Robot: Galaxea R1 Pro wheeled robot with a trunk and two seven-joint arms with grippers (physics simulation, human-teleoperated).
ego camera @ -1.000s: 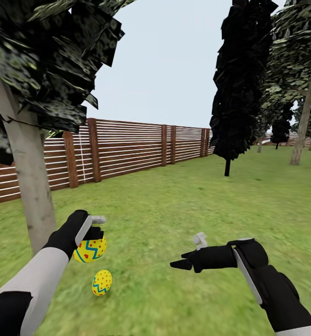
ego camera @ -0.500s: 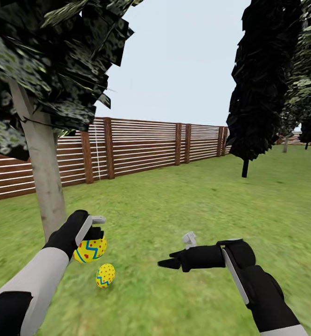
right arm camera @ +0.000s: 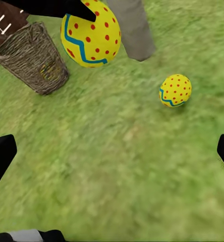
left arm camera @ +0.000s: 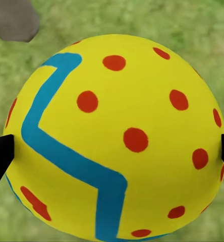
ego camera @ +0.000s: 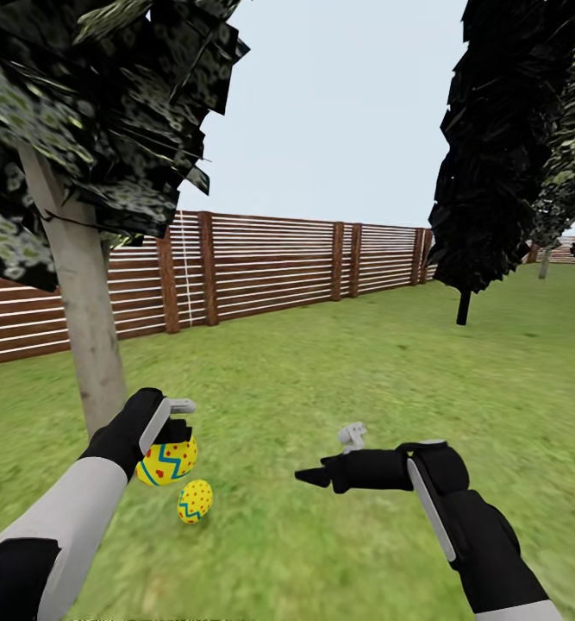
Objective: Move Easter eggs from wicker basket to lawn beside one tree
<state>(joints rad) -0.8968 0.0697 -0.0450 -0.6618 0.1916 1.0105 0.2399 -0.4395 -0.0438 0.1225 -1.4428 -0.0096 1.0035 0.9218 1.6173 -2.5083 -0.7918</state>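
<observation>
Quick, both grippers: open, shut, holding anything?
Left gripper: shut on an Easter egg.
Right gripper: open, holding nothing.

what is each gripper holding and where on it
The left gripper grips an egg at its two opposite sides. The right gripper holds nothing.

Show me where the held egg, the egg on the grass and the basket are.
held egg (ego camera: 167, 461), head view, on its yellow shell.
egg on the grass (right arm camera: 175, 91), right wrist view, on its dotted middle.
basket (right arm camera: 29, 58), right wrist view, on its woven wall.
</observation>
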